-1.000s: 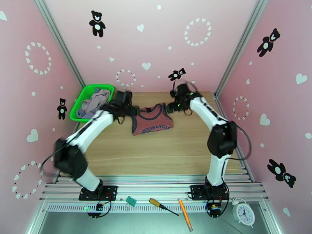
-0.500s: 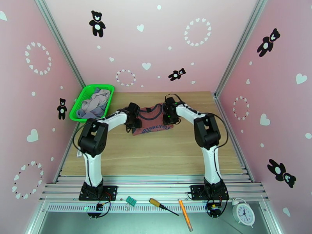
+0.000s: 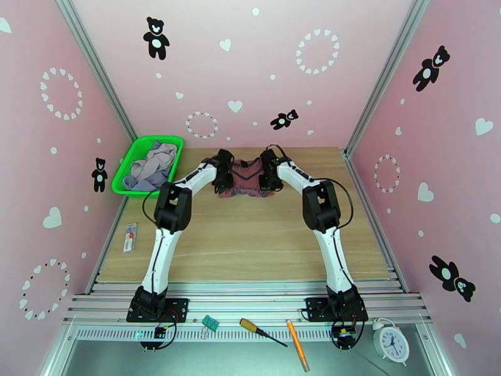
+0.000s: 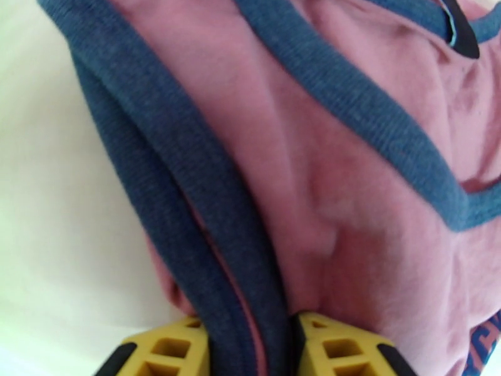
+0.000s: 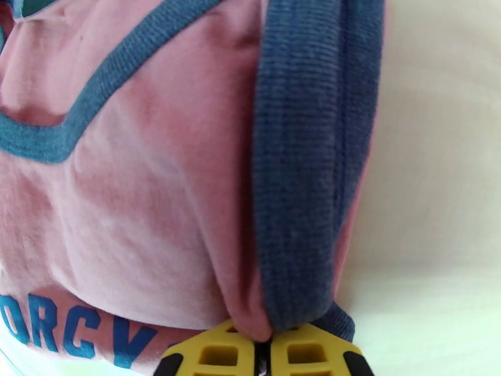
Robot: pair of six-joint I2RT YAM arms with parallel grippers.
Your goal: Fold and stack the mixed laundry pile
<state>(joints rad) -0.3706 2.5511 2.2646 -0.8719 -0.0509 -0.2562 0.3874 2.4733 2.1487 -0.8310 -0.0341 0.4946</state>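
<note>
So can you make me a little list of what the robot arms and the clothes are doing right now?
garment: rust-red top, bunched at the far middle of the table
left gripper: pinching the top's dark trim at its left edge
right gripper: pinching the trim at its right edge
basket: green, far left, grey clothes inside

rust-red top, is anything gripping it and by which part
Both hold the rust-red top: left gripper pinches the dark trim along one side edge, right gripper the trim along the opposite edge.

One red top [image 3: 247, 186], one green basket [image 3: 125, 163], two robot arms [image 3: 164, 245], one screwdriver [image 3: 260, 330], one clock [image 3: 391, 343]
</note>
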